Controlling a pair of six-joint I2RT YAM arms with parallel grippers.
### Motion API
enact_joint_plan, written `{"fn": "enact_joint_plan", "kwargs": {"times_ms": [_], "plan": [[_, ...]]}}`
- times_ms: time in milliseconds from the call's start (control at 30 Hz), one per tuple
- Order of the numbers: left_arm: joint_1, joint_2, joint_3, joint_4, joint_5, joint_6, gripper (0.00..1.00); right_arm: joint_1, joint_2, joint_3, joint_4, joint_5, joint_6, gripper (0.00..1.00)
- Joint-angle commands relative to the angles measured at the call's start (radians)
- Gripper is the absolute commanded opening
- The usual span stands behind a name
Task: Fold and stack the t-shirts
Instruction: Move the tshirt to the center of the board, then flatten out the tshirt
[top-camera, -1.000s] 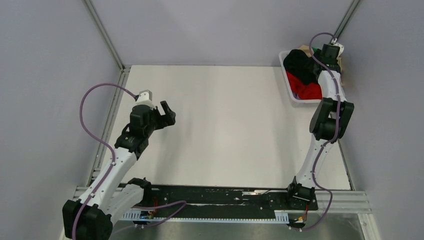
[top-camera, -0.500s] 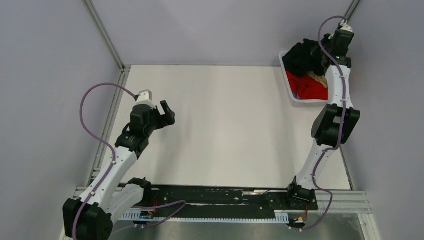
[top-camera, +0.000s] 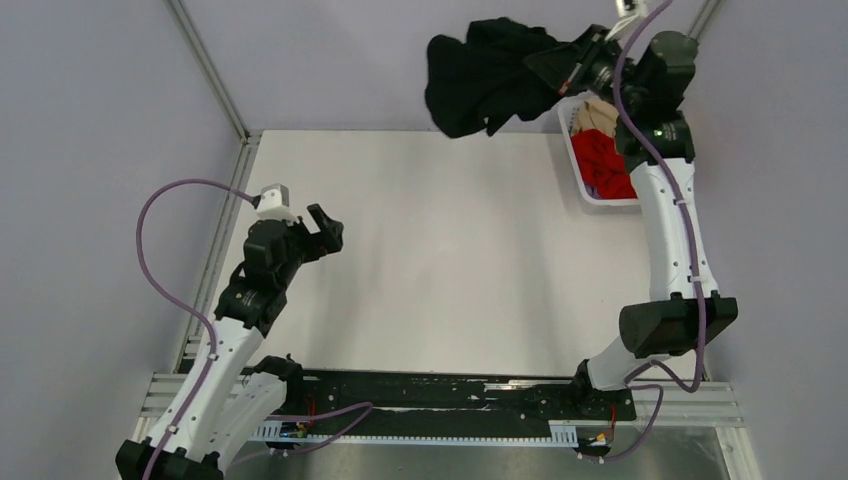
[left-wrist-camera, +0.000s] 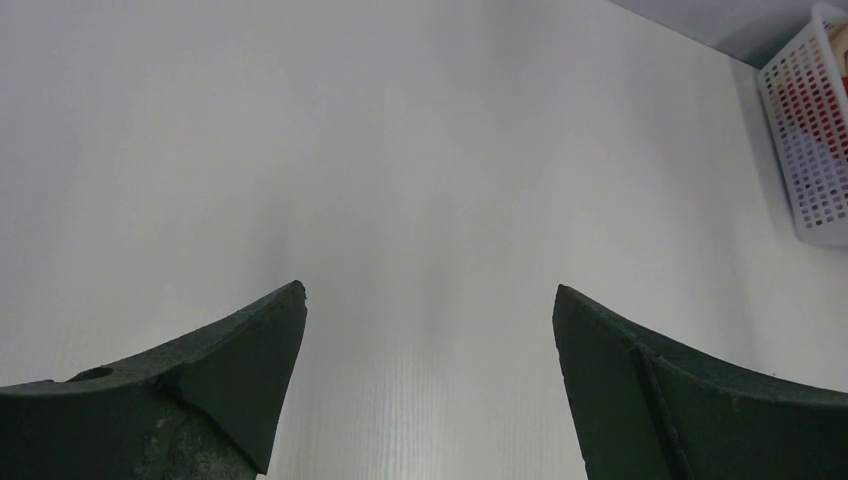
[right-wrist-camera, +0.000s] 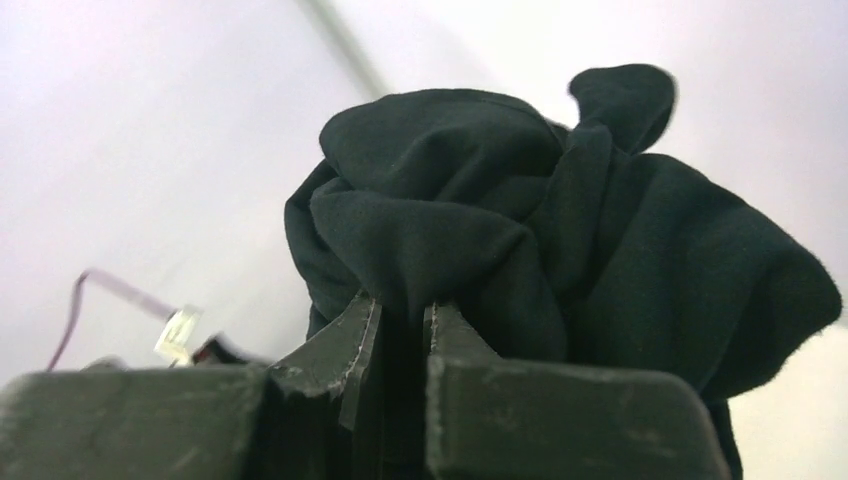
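My right gripper (top-camera: 573, 62) is raised high over the table's back right corner and is shut on a bunched black t-shirt (top-camera: 482, 75), which hangs in the air to the left of the white basket (top-camera: 610, 202). In the right wrist view the black t-shirt (right-wrist-camera: 520, 220) is pinched between the nearly closed jaws of the right gripper (right-wrist-camera: 403, 306). A red t-shirt (top-camera: 606, 166) and a beige t-shirt (top-camera: 598, 112) lie in the basket. My left gripper (top-camera: 326, 231) hovers open over the table's left side, and the left gripper (left-wrist-camera: 430, 292) has only bare table between its fingers.
The white table (top-camera: 450, 260) is bounded by grey walls and metal frame rails (top-camera: 206, 68). The basket (left-wrist-camera: 812, 150) sits at the back right corner, red showing through its mesh. The arms' base rail (top-camera: 440, 395) runs along the near edge.
The right gripper closed on the black t-shirt in the basket, then lifted it up and to the left, clear of the basket. The left arm rose slightly.
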Motion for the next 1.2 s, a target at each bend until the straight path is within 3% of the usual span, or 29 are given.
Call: {"fn": "enact_joint_plan", "kwargs": {"times_ms": [0,167,267,367,400,433,533,567,800,967,1167], "plan": [[-0.001,-0.064,0.022,-0.034,-0.037,-0.028,1.00,0.174,-0.056,-0.128,0.025,-0.063,-0.004,0.00],[0.000,-0.105,0.024,-0.078,-0.064,-0.055,1.00,0.386,-0.193,-0.479,0.069,0.329,-0.026,0.00],[-0.001,-0.105,0.035,-0.109,-0.067,-0.071,1.00,0.500,-0.252,-0.757,0.177,0.553,0.043,0.00],[-0.001,-0.093,0.052,-0.142,-0.078,-0.080,1.00,0.526,-0.252,-0.976,0.210,0.719,0.186,0.04],[-0.001,-0.079,0.058,-0.150,-0.070,-0.082,1.00,0.526,-0.243,-1.039,0.195,0.770,0.215,0.14],[0.000,-0.069,0.071,-0.163,-0.061,-0.083,1.00,0.527,-0.234,-1.062,0.156,0.829,0.244,0.43],[-0.001,-0.020,0.086,-0.176,0.005,-0.091,1.00,0.526,-0.228,-1.041,-0.043,1.019,0.297,0.95],[-0.001,-0.009,0.085,-0.172,0.021,-0.101,1.00,0.526,-0.235,-1.022,-0.105,1.075,0.313,0.99],[-0.007,0.141,0.066,-0.162,0.245,-0.142,1.00,0.526,-0.390,-1.098,-0.186,1.218,0.333,1.00],[-0.090,0.190,-0.018,-0.168,0.274,-0.159,1.00,0.523,-0.502,-1.197,-0.144,1.265,0.244,1.00],[-0.214,0.273,-0.148,-0.077,0.281,-0.237,1.00,0.519,-0.546,-1.255,0.029,1.101,0.050,1.00]]}}
